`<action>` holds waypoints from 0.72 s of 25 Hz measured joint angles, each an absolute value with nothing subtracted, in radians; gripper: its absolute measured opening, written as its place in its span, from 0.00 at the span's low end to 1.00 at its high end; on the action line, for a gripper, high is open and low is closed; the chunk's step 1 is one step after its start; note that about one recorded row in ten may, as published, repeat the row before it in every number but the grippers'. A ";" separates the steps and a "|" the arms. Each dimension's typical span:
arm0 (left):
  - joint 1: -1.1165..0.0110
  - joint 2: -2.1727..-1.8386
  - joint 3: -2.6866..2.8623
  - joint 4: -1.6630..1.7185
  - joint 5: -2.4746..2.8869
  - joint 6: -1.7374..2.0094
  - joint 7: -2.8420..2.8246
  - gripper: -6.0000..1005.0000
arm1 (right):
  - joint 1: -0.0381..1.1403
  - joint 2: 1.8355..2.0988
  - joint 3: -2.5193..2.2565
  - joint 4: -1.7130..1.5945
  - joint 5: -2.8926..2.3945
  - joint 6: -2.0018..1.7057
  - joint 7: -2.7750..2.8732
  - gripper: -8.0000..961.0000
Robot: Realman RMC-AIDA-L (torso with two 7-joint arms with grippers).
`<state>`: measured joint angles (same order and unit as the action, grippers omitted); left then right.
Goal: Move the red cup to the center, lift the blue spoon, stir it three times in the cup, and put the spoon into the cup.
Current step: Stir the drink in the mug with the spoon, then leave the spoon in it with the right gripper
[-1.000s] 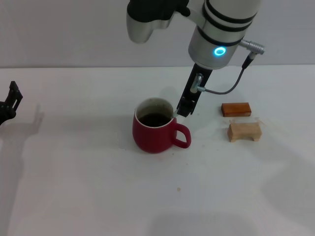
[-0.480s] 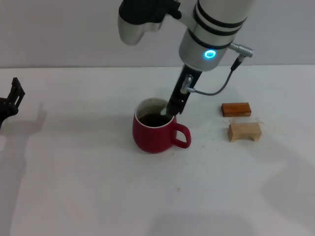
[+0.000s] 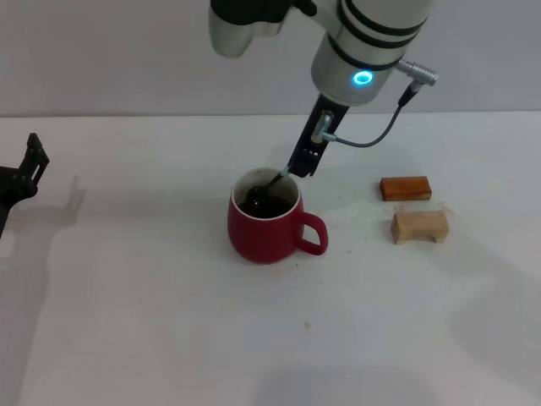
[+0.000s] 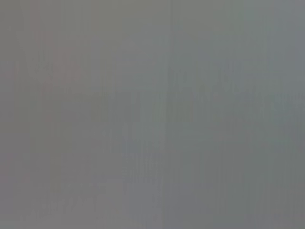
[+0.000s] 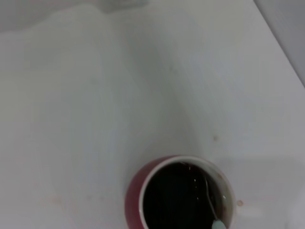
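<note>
In red cup (image 3: 264, 228): blue spoon (image 3: 269, 185) (bowl above the liquid)

Right end effector (image 3: 303, 163) seemingly clamped, tilted

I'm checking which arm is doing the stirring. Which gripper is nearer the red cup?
The right gripper: it hangs just above the red cup's far rim, holding the blue spoon just above the dark liquid. The left gripper sits parked at the table's left edge.

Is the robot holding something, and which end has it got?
Yes. The right gripper holds the small blue-handled metal spoon by its handle end, bowl down just above the dark liquid inside the rounded dark-red ceramic cup. The left gripper holds nothing.
</note>
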<state>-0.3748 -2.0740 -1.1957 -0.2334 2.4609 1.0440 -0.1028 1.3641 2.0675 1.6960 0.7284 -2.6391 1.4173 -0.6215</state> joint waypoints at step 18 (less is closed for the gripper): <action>-0.376 -2.074 -1.193 -0.233 2.459 1.043 -0.104 0.82 | 1.378 2.074 1.694 0.744 -2.611 1.546 -0.646 0.16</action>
